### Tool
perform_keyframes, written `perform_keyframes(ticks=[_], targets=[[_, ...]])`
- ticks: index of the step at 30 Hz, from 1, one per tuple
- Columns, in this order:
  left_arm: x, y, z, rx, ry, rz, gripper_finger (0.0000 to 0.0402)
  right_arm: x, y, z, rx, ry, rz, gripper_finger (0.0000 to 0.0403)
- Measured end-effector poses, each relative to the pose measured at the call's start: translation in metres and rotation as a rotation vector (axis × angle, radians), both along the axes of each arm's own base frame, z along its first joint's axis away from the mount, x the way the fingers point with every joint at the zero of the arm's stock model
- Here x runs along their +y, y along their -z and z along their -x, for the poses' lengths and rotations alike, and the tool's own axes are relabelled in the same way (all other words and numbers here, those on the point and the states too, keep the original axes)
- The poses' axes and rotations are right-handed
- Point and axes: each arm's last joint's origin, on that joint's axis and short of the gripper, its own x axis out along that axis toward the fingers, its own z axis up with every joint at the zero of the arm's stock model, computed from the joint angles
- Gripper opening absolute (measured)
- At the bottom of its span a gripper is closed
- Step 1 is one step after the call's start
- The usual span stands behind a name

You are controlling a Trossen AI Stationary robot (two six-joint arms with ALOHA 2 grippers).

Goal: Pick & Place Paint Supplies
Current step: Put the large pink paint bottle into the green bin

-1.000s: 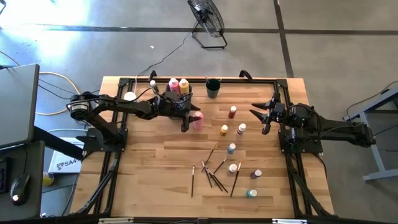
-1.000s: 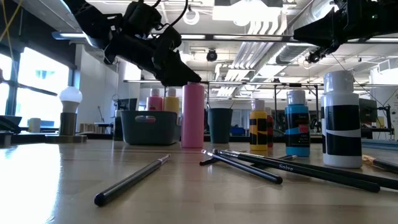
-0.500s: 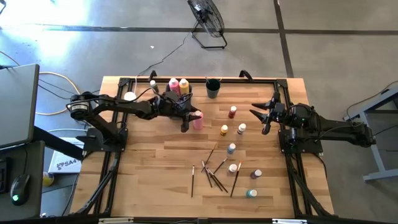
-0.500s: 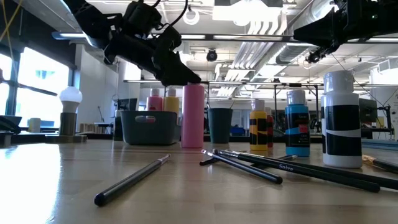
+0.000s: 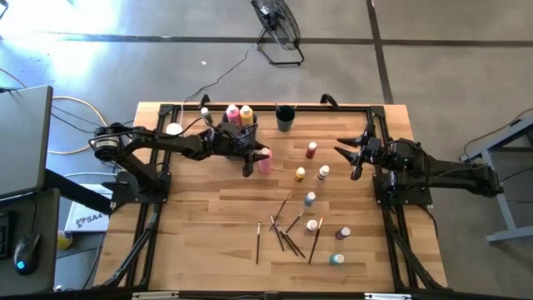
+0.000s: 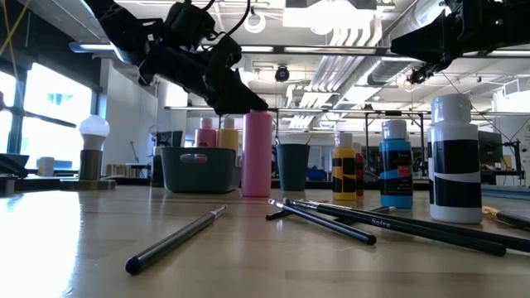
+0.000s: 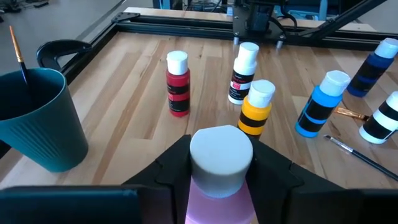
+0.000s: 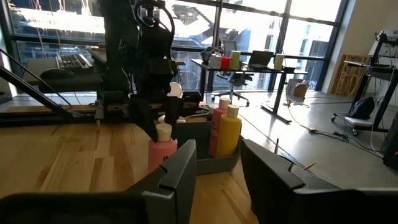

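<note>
Over the last second almost nothing has moved on the wooden worktop (image 5: 208,208). The one change is at the left tool (image 7: 221,163): its two dark fingers have drawn in and now sit clamped on the neck of the tall pink squeeze bottle with a white cap (image 5: 264,160), which stands upright just beside the grey plastic bin (image 6: 195,168), on the side toward the worktop's middle. By my reading, the grasp is made and lifting the bottle into that bin comes next; a pink and a yellow squeeze bottle (image 5: 246,113) already stand inside it.

The right tool (image 5: 356,156) waits, fingers apart and empty, well away from the bin beyond the small white-capped paint bottles (image 5: 311,150).

One thin dark-handled paintbrush (image 6: 397,226) in the crossed pile carries pale lettering on its handle, too small to read with confidence. Striped bottle labels show no legible text.
</note>
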Motion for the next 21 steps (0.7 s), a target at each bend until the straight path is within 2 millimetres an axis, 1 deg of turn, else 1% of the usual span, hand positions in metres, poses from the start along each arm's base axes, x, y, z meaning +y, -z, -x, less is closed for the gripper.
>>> perform_keyframes(ticks=[7,13,21], targets=[[0.0,0.0002,-0.0001,0.001,0.001,0.001,0.0135,0.0,0.0,0.0,0.0,0.0,0.0,0.0121],[0.0,0.0002,-0.0002,-0.001,0.001,0.001,0.012,0.0,0.0,-0.0001,0.0,0.0,0.0,0.0121],[-0.0002,-0.0046,0.0006,-0.005,0.0,-0.003,0.0131,0.0,0.0,0.0,0.0,0.0,0.0,0.0121]])
